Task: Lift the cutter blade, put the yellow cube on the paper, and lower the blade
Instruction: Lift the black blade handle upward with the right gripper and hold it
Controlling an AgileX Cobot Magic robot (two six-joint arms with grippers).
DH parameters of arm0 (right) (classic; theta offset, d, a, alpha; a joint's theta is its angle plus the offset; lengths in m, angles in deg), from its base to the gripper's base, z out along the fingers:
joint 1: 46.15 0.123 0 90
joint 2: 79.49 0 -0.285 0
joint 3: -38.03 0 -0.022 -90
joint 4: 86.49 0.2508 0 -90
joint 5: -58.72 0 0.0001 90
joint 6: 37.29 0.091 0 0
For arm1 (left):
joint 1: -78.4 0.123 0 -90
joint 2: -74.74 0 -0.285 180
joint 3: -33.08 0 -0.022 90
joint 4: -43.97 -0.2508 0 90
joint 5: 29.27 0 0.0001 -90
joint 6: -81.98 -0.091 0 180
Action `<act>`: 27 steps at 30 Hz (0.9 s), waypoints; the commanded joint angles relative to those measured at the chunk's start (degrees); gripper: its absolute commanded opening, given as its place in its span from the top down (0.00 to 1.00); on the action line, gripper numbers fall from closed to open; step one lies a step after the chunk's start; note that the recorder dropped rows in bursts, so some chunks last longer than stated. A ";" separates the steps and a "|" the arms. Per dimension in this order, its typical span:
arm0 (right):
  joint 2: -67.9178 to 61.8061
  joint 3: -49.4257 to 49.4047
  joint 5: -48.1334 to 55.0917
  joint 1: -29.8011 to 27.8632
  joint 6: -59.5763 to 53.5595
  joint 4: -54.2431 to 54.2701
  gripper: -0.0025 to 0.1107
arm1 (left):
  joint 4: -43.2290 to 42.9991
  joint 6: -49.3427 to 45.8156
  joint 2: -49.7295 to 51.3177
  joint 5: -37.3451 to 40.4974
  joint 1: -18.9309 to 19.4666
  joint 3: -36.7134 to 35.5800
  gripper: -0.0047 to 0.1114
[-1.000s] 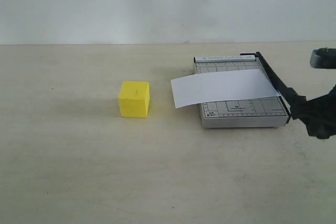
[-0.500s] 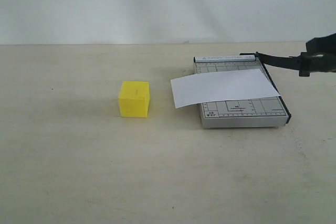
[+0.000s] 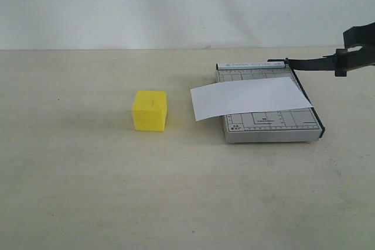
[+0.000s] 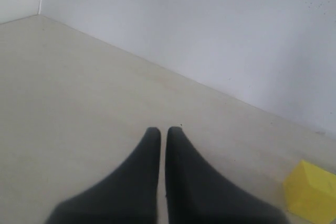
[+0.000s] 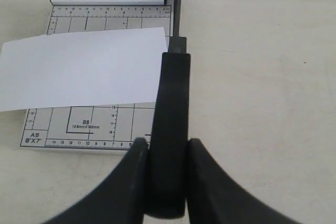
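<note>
Exterior view: I see the cutter blade (image 3: 310, 64) lifted off the grey trimmer base (image 3: 275, 126). It runs from its hinge at the base's far right corner out to the right, clear of the sheet.
Right pincer: the right gripper (image 5: 167, 148) is clamped on the blade's thick black handle, one finger on each side. The right wrist view shows the handle filling the gap.
Left pincer: the left gripper (image 4: 159, 132) has its fingers pressed together with nothing between them, above bare table (image 3: 88, 191).
Yellow cube (image 3: 150, 110): it sits flat on the table, left of the trimmer, and no gripper touches it. A strip of bare table lies between it and the sheet.
Paper (image 3: 249, 98): it lies across the base, slightly skewed. Its left end overhangs the base's left edge, unsupported.
Step in hand: I judge the lift done or nearly so, and the cube is not yet placed.
Handling, cube: it looks solid and rigid with plain, smooth faces. I expect it to be light, not fragile, and somewhat slippery under a light squeeze.
Hold point: I would take it across two opposite side faces, about mid-height, with the jaws square to the faces.
Handling, paper: it is thin and limp, and any sideways brush would slide it. I would set the cube down vertically on the part backed by the base, not on the overhang.
Handling, blade: it is a stiff lever that pivots only at the hinge, so the handle is the right place to hold it.
Risk: if the cube is set too near the right edge, it would block the blade coming down.
</note>
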 commanded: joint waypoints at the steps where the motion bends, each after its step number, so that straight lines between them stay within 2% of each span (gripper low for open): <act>1: 1.28 1.45 -3.34 -0.05 -2.87 0.40 0.81 | -4.30 0.34 0.23 -2.06 -0.24 -0.16 0.92; 2: 1.28 1.45 -3.57 -0.05 -2.77 0.40 0.71 | -5.96 0.34 0.23 -2.95 -0.24 -0.16 0.92; 4: 1.28 1.45 -3.93 -0.05 -2.61 0.16 0.64 | -5.84 0.34 0.23 -3.27 -0.24 -0.16 0.92; 7: 4.15 1.96 -1.94 -0.05 -2.61 -1.98 0.63 | -5.30 2.79 0.23 -3.24 -0.24 -0.16 0.92; 10: 12.16 6.27 14.91 -0.05 -2.24 -3.37 0.63 | -5.30 10.17 0.23 -3.24 -0.24 -0.16 0.92; 12: 19.93 5.93 19.69 -0.05 1.58 -2.80 0.64 | -5.30 12.38 0.23 -3.24 -0.24 -0.16 0.92; 14: 28.18 2.02 13.80 -0.05 0.80 -0.89 0.75 | -5.30 14.72 0.23 -3.24 -0.24 -0.16 0.92; 16: 36.26 -2.57 4.90 -0.05 -2.36 0.61 0.95 | -5.14 17.20 0.23 -3.24 -0.24 -0.16 0.92; 17: 40.36 -5.57 0.06 -0.05 -4.00 1.40 0.98 | -5.14 18.25 0.23 -3.24 -0.24 -0.16 0.92; 20: 50.88 -14.93 -9.65 -0.05 -3.60 1.55 0.98 | -5.14 18.80 0.23 -3.41 -0.24 -0.16 0.92; 25: 61.79 -29.38 -11.60 -0.05 2.39 2.00 0.98 | -5.79 18.80 0.23 -4.91 -0.24 -0.16 0.92; 27: 62.48 -36.55 -15.74 -0.05 2.54 2.10 0.98 | -6.07 18.09 0.23 -5.01 -0.24 -0.16 0.92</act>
